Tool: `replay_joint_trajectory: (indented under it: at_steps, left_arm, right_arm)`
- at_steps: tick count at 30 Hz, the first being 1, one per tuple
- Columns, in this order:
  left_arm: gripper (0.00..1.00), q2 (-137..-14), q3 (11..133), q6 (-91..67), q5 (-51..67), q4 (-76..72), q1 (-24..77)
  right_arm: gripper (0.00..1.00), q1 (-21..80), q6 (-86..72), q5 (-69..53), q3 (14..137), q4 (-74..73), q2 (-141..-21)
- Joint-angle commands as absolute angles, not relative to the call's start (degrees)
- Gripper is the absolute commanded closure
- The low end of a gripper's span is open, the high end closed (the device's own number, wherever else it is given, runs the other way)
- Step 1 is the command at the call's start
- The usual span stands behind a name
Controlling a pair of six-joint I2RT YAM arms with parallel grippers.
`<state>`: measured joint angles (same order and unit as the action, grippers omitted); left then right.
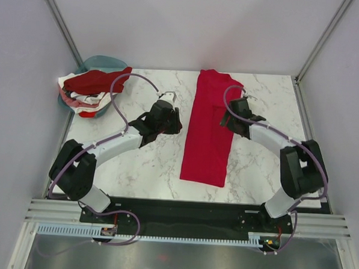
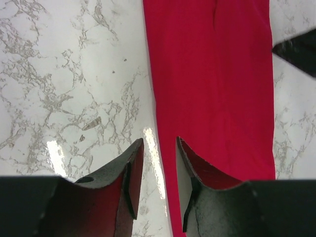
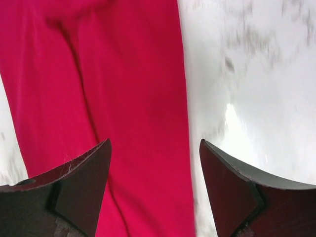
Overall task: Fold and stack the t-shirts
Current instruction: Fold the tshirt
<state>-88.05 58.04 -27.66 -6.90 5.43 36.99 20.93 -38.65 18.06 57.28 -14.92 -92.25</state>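
Note:
A bright crimson t-shirt point(image 1: 209, 127) lies folded into a long narrow strip on the marble table, right of centre. My left gripper point(image 1: 176, 121) hovers at the strip's left edge, jaws narrowly open and empty; in the left wrist view point(image 2: 159, 143) the shirt's edge point(image 2: 212, 84) runs between the fingertips. My right gripper point(image 1: 227, 120) is wide open and empty over the strip's right edge, which shows in the right wrist view point(image 3: 155, 143) with the shirt point(image 3: 108, 74) below. Dark red, white and coral shirts point(image 1: 88, 89) lie piled at the far left.
The shirt pile sits in a teal basin point(image 1: 102, 62) at the table's far left corner. Grey walls close in the table on three sides. One finger of the right gripper point(image 2: 298, 49) shows at the right edge of the left wrist view.

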Motion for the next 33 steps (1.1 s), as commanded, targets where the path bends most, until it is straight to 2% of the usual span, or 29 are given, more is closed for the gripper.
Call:
replay_joint_trajectory:
  at_steps: [1, 5, 13, 21, 28, 33]
  left_arm:
    - [0.60, -87.71, 60.47, -25.84, -5.80, 4.22, 37.18]
    - [0.60, -88.59, 60.82, -26.02, -5.10, 4.22, 37.18]
    - [0.59, -87.89, 61.44, -25.58, -6.15, 5.01, 37.18]
    - [0.59, -88.06, 62.14, -25.84, -4.57, 4.83, 37.18]
    - [0.61, -88.42, 62.40, -26.89, -6.06, 5.27, 37.18]
    - [0.62, -89.12, 62.05, -29.35, -9.75, 5.71, 36.74]
  right_arm:
    - [0.20, 16.97, -37.97, 17.93, 67.48, -14.85, -100.35]
    - [0.21, 15.03, -36.84, 18.45, 77.59, -15.73, -111.43]
    - [0.20, 14.77, -28.39, 27.42, 101.41, -20.65, -129.17]
    - [0.23, 14.76, -25.23, 31.82, 117.39, -25.56, -140.88]
    - [0.30, 15.64, -23.55, 18.82, 127.08, -27.51, -148.78]
    - [0.31, 20.20, -25.40, 17.49, 132.09, -28.21, -150.91]
